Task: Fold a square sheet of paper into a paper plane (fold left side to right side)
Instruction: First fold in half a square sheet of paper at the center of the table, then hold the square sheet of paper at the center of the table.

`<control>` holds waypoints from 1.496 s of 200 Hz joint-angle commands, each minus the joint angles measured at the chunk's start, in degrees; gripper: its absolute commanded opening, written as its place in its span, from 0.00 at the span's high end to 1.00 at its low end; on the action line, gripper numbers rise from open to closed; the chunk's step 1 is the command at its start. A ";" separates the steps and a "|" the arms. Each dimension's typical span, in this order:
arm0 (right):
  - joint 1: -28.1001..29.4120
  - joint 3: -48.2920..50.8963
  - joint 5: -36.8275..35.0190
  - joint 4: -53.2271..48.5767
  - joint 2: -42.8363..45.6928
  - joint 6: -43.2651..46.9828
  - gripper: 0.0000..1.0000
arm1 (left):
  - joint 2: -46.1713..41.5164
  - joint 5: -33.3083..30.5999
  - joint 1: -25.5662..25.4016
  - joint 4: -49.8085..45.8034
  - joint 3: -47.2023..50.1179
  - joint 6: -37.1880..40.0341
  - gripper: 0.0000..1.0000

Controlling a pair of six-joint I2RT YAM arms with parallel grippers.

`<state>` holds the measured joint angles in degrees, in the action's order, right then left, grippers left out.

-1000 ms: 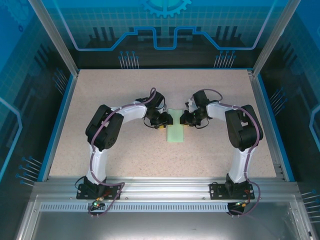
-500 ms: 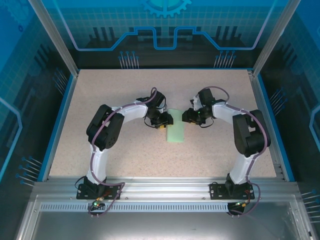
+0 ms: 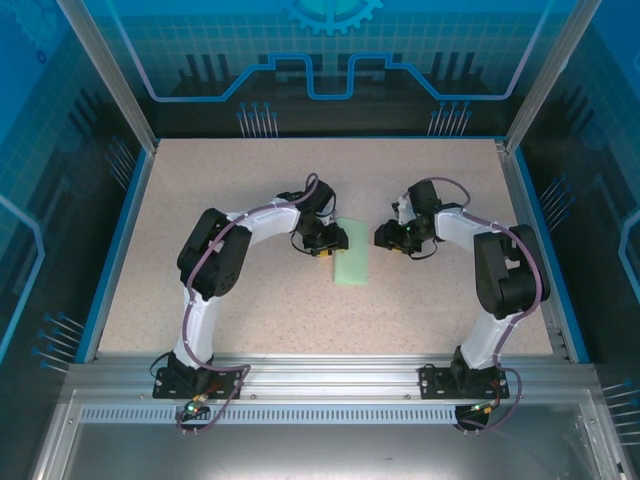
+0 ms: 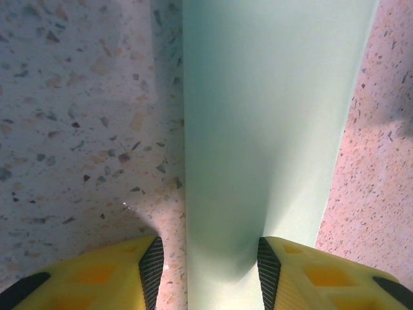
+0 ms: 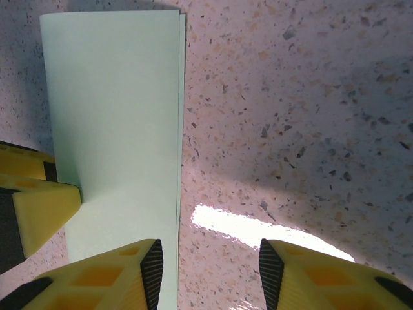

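Observation:
The square sheet of paper (image 3: 352, 264) lies flat at the table's middle, pale mint green and folded in half into a narrow upright rectangle. My left gripper (image 3: 335, 240) is open at the paper's upper left. In the left wrist view (image 4: 210, 271) one fingertip (image 4: 268, 265) rests on the paper (image 4: 258, 129) and the other stands on the bare table. My right gripper (image 3: 385, 237) is open, a little to the right of the paper and apart from it. The right wrist view (image 5: 211, 271) has the paper's doubled edges (image 5: 116, 116) on its left and nothing between the jaws.
The speckled beige tabletop (image 3: 250, 320) has a blue rim and transparent walls around it. The left gripper's yellow finger (image 5: 39, 206) presses on the paper in the right wrist view. Both arm bases stand at the near edge.
My right gripper has opened and drawn back to the right, off the paper. The left gripper has stayed at the paper's upper left. The paper has not shifted.

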<state>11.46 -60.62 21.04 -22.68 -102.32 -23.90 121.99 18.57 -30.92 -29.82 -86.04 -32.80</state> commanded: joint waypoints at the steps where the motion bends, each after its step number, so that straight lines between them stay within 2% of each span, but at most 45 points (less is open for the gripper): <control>1: -1.00 0.31 0.71 -1.04 1.25 0.96 0.54 | 2.87 -1.08 -1.28 -2.90 -1.06 1.73 0.52; 76: -0.84 0.33 2.72 -0.67 1.07 0.53 0.55 | 4.13 -1.43 -1.58 -3.93 -2.29 2.03 0.51; 91: -0.66 0.33 4.07 -0.16 0.68 0.28 0.58 | 4.15 -1.49 -1.55 -4.00 -2.37 2.12 0.51; 135: 1.12 -1.26 10.77 2.27 -2.27 -2.02 0.76 | 4.17 -1.58 -1.64 -4.19 -2.38 2.21 0.51; 153: 2.53 -2.37 11.38 2.67 -3.91 -2.59 0.79 | 4.15 -1.67 -1.68 -4.20 -2.47 2.21 0.51; 202: 5.11 -4.47 9.83 2.14 -8.46 -3.44 0.81 | 4.22 -1.78 -1.73 -4.19 -2.47 2.30 0.51; 259: 5.33 -5.36 6.47 -0.61 -12.59 -2.33 0.81 | 3.46 -2.21 -1.69 -4.15 -2.37 2.12 0.51; 299: 5.52 -6.26 3.96 -3.46 -13.68 -0.67 0.82 | -1.71 -5.41 -1.43 -6.08 -1.35 3.14 0.44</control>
<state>16.21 -66.37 29.85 -22.57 -113.27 -26.22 122.72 17.12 -31.64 -32.25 -88.05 -31.16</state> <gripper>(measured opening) 0.185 0.544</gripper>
